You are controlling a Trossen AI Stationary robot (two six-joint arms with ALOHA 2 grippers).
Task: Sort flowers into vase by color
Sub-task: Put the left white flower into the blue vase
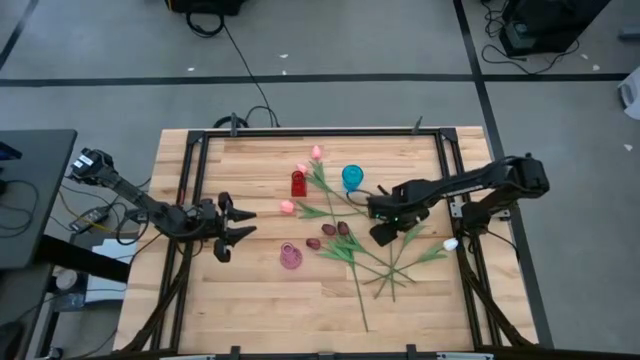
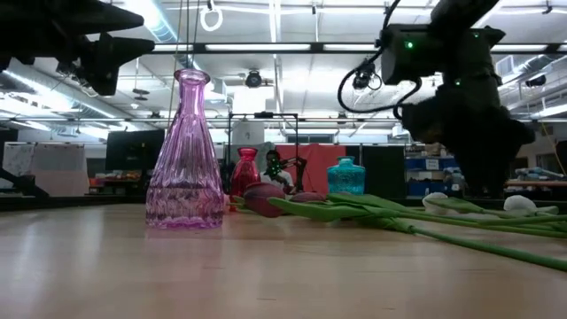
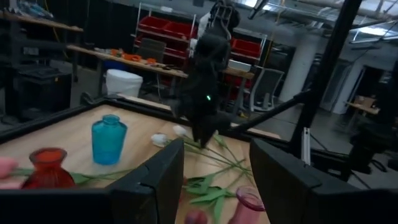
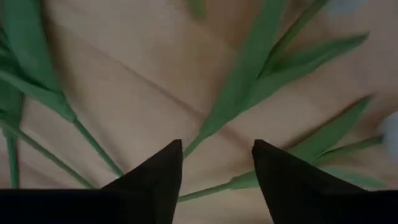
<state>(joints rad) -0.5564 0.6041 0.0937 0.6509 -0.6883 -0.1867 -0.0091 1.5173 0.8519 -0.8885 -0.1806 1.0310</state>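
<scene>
The flowers lie flat on the wooden table in a loose heap right of centre, with their long green stems crossing. Pink heads and maroon heads point left, and a white head lies at the right. A pink vase, a red vase and a blue vase stand upright. My right gripper hangs open above the stems and leaves, pointing down, and holds nothing. My left gripper waits open at the table's left, pointing level toward the vases.
A black frame rail runs around the table. The pink vase stands nearest the front, with the red vase and the blue vase behind it. Bare wood lies along the near edge.
</scene>
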